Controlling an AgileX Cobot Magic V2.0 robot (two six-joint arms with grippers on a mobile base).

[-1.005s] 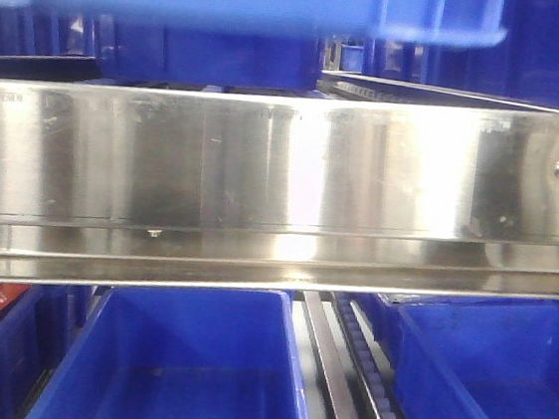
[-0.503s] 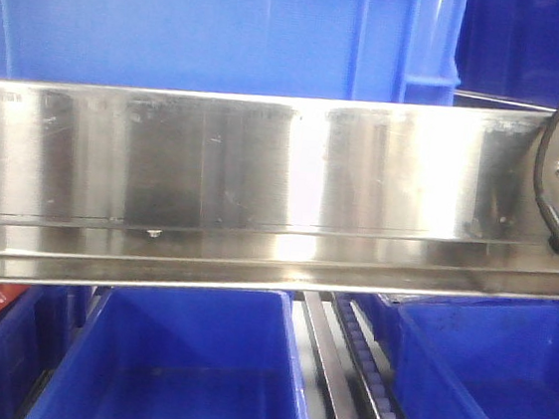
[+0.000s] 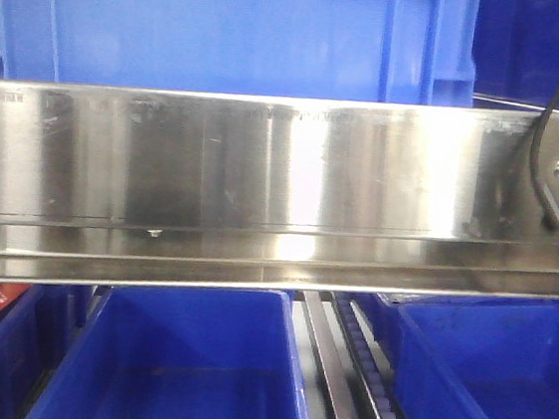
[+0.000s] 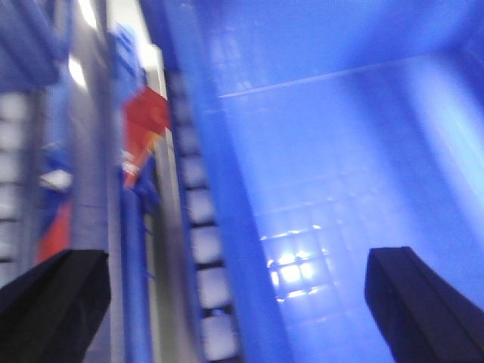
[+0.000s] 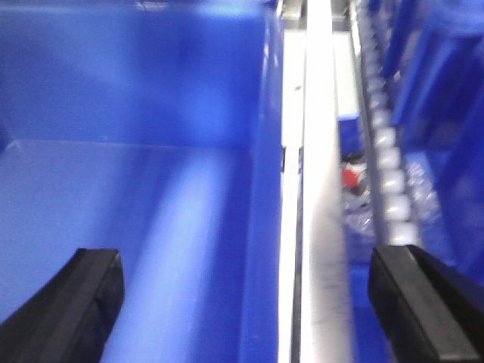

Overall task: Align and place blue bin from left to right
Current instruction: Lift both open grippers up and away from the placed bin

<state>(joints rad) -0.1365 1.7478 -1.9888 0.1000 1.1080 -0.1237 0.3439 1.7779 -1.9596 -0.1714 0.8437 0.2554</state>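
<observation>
- Task object: the large, lighter-blue plastic crate with raised vertical ribs (image 3: 228, 29) sits behind the brushed stainless-steel shelf rail (image 3: 263, 178) in the front view, filling the upper part of the frame. Its base is hidden by the rail, but it appears to rest on the shelf.
- Left end effector (image 4: 242, 299): the two dark fingers stand wide apart. One finger (image 4: 420, 302) lies over the crate's interior floor; the other lies outside its wall, over the roller track (image 4: 200, 249). The wall runs between the fingers, but neither is seen touching it. This view is blurred.
- Right end effector (image 5: 242, 302): the fingers are likewise spread wide, straddling the crate's right wall (image 5: 261, 227); one is over the interior, the other over the steel rail (image 5: 318, 189) beside it. No clamping is visible.
- Progress judgement: I assess the crate as already at shelf level and roughly in its lane, with both arms bracketing its side walls. It appears set down, and only withdrawing the arms appears to remain.
- Surroundings: smaller, darker blue smooth-sided bins (image 3: 183, 369) occupy the lower level. A black cable (image 3: 552, 138) hangs across the rail at right.
</observation>
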